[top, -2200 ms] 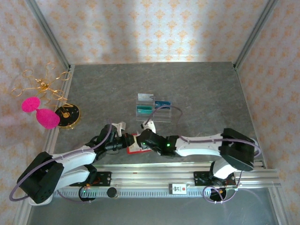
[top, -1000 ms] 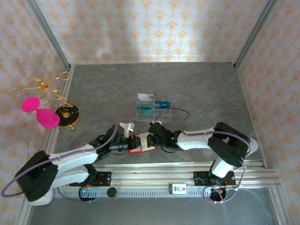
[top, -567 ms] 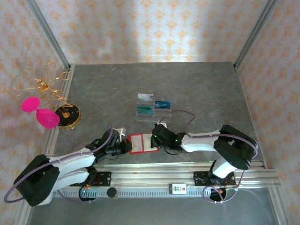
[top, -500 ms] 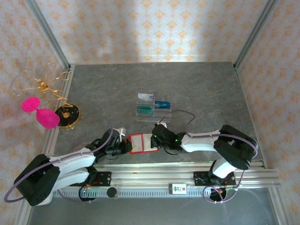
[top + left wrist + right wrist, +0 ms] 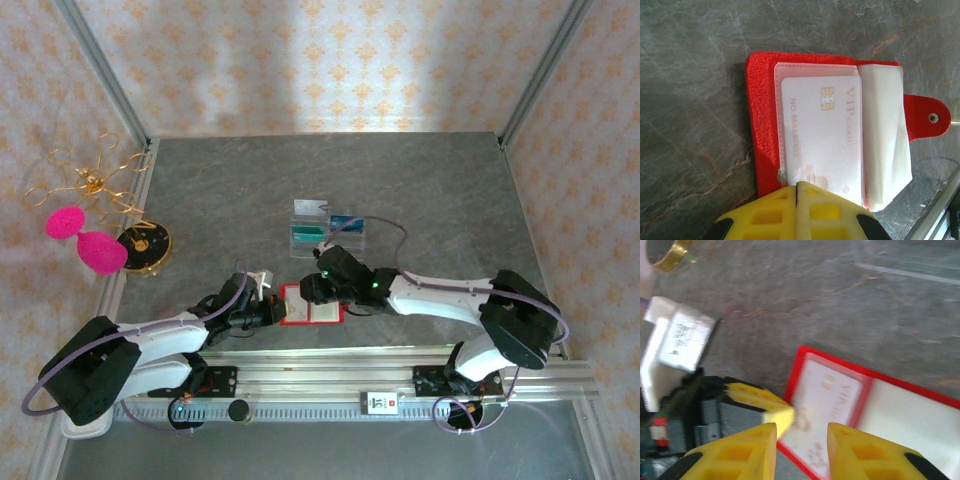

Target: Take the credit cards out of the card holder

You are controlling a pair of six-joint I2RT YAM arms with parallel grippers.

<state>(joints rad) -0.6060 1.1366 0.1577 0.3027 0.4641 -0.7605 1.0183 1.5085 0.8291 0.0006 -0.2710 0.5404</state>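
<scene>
One credit card (image 5: 822,150), VIP print (image 5: 852,107) legible from left wrist

**Right hand over the open red card holder**

View's a bit blurry, but here goes. The right hand (image 5: 801,432) hangs above the grey marbled counter (image 5: 790,290) with its two yellow fingers (image 5: 742,450) apart and nothing between them. Right under it, the red card holder (image 5: 875,405) lies flat and open. A whitish card (image 5: 827,400) with a gold chip sits in the clear pocket on its left half; the right half is just a pale pocket. The left hand (image 5: 780,412) has its yellow tips pressed together at the holder's near-left edge. There's a white labelled block (image 5: 677,340) behind it and a gold-rimmed thing (image 5: 670,255) in the top-left corner.
</scene>
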